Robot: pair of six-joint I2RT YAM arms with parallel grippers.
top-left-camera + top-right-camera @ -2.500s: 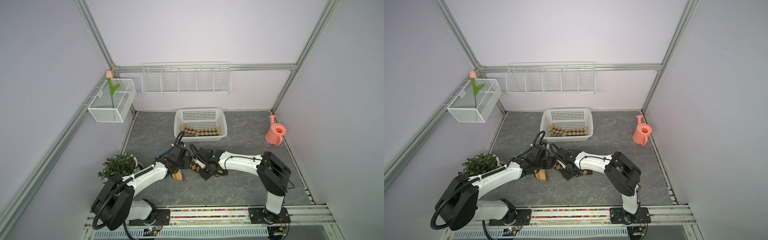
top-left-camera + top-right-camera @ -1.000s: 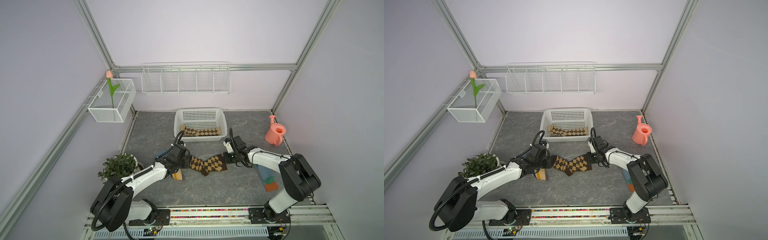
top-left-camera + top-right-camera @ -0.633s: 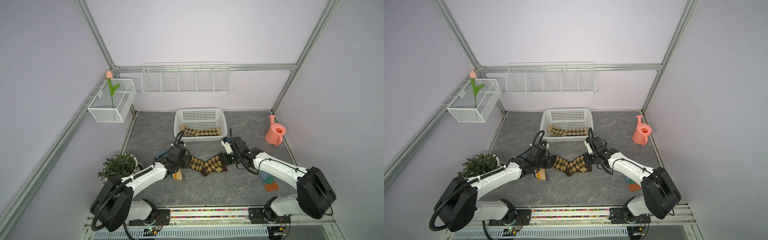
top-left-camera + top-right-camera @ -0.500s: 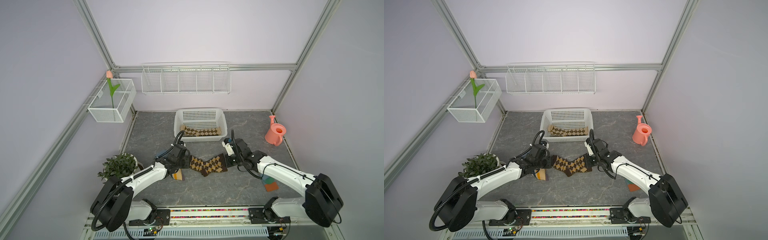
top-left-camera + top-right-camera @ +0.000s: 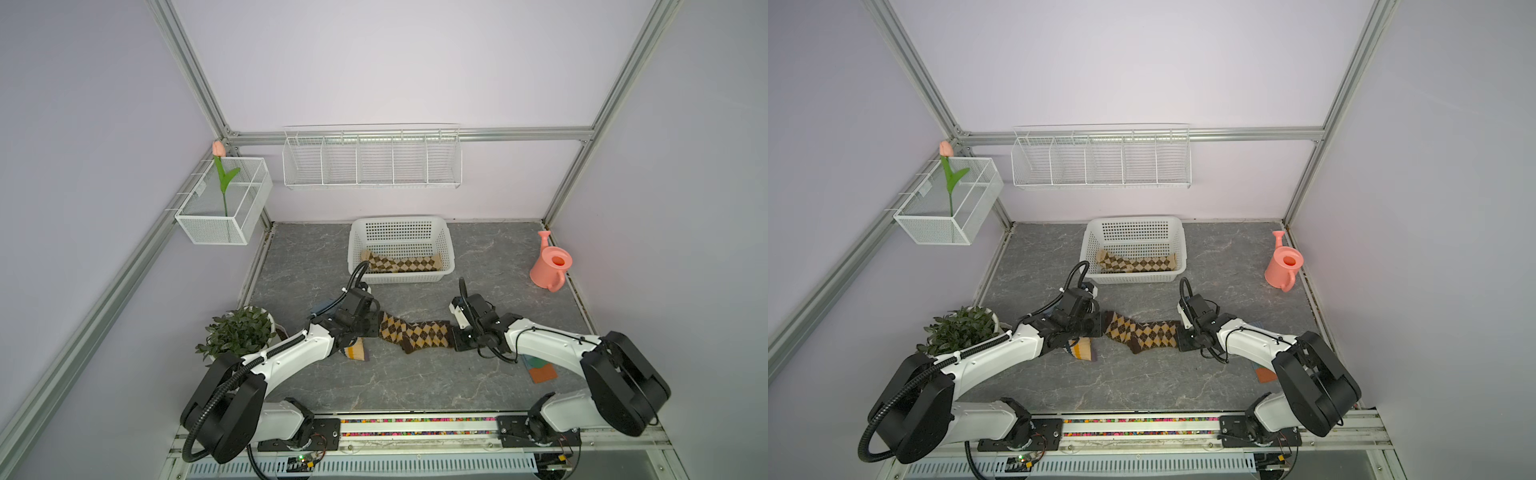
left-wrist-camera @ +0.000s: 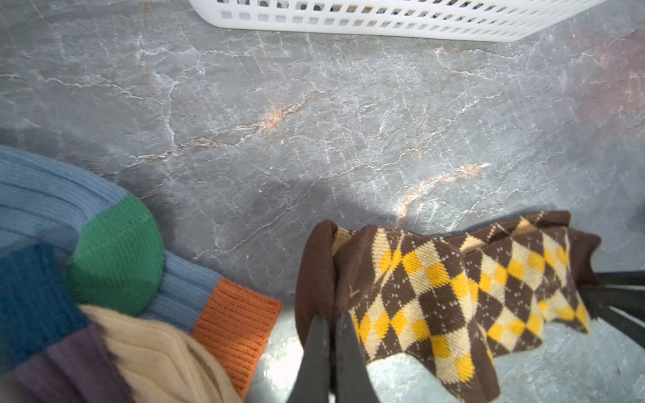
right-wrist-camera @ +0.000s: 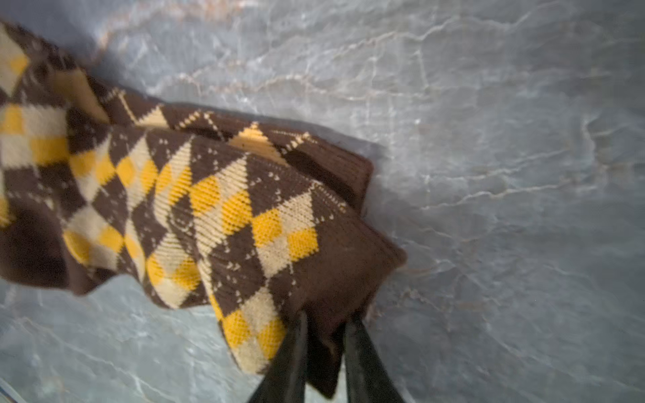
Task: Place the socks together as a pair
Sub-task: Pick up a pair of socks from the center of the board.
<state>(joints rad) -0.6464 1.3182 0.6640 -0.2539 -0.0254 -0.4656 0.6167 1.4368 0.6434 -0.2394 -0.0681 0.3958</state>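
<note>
Moved: right arm has moved right to the far end of the dark brown-yellow argyle socks (image 5: 415, 334). They now lie stretched out flat, reaching about as far right as a couple of seconds ago.
Argyle count: 2, one on top of the other with edges nearly matched, mid-table in front of the basket (image 5: 401, 220).
Left gripper (image 6: 330, 317): fingers pressed together on a plain brown end of the stack.
Right gripper (image 7: 324, 317): fingers slightly parted with the brown cuff between them. Can't tell if it's pinching.
Basket: 1, white, at the middle of the back edge. Tan-brown argyle socks (image 5: 401, 264) lie along its front wall, count unclear.
Pile under left arm: 1 blue-grey sock (image 6: 42, 195) with green patch and orange cuff, and 1 cream sock (image 6: 150, 352) with a purple band. The two touch each other and sit near the argyle stack but apart from it.
Right side: 1 green-and-orange sock (image 5: 540, 368), partly under the right arm near the right edge.
Other: 1 potted plant (image 5: 237, 332) at the left edge, 1 pink watering can (image 5: 550, 266) at the right edge toward the back.
</note>
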